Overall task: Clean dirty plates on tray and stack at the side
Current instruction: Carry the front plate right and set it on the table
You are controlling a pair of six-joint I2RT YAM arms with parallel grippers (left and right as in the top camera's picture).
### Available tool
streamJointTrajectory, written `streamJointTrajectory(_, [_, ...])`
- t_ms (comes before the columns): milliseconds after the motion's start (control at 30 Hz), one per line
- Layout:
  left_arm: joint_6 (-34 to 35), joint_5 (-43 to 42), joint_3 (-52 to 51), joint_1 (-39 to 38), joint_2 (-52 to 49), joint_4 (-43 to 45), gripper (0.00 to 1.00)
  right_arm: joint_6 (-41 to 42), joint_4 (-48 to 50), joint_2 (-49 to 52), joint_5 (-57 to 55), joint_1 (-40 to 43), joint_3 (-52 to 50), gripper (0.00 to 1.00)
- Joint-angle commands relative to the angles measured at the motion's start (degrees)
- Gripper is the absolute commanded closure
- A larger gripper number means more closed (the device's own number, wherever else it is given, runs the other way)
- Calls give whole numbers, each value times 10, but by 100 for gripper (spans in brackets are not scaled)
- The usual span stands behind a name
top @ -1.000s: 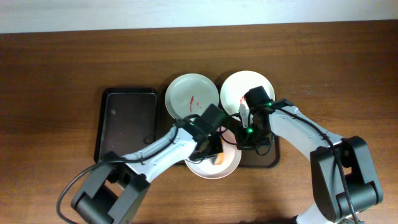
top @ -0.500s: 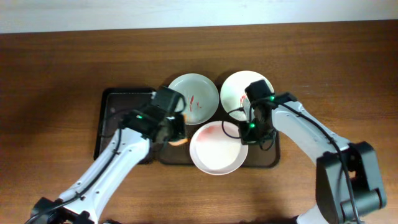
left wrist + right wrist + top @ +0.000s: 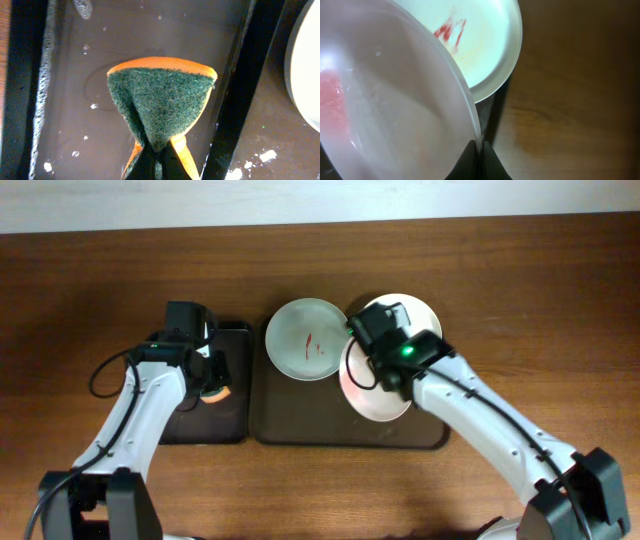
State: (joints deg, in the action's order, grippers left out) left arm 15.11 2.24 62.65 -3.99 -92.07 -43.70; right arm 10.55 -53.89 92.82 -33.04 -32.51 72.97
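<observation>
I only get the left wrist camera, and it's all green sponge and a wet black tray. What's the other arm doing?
Observer: The right gripper is pinching the rim of a pink-smeared plate. It holds the plate tilted, overlapping another plate with red marks.
Operator: Ooh! Is there a dirty plate left for my sponge?
Observer: Yes. From above, a red-streaked plate rests on the brown tray. That tray sits right beside the black tray that your sponge hangs over.
</observation>
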Motion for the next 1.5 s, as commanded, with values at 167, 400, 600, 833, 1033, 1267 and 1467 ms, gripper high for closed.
streamJointTrajectory(167, [-20,6,-4,2,-33,14,100,9,54,-14,-338,-156,16,96])
streamJointTrajectory(400, [-20,6,-4,2,-33,14,100,59,59,-19,-289,-146,23,96])
streamJointTrajectory(600, [-20,6,-4,2,-33,14,100,140,35,-109,-32,37,23,96])
streamJointTrajectory(833, [-20,6,-4,2,-33,10,100,122,14,-111,237,377,23,96])
streamJointTrajectory(1033, [-19,6,-4,2,-33,10,100,76,28,7,342,552,23,95])
streamJointTrajectory(1267, [-19,6,-4,1,-33,10,100,57,105,94,395,573,23,80])
streamJointTrajectory(1467, [-19,6,-4,1,-33,10,100,-21,93,94,623,539,23,59])
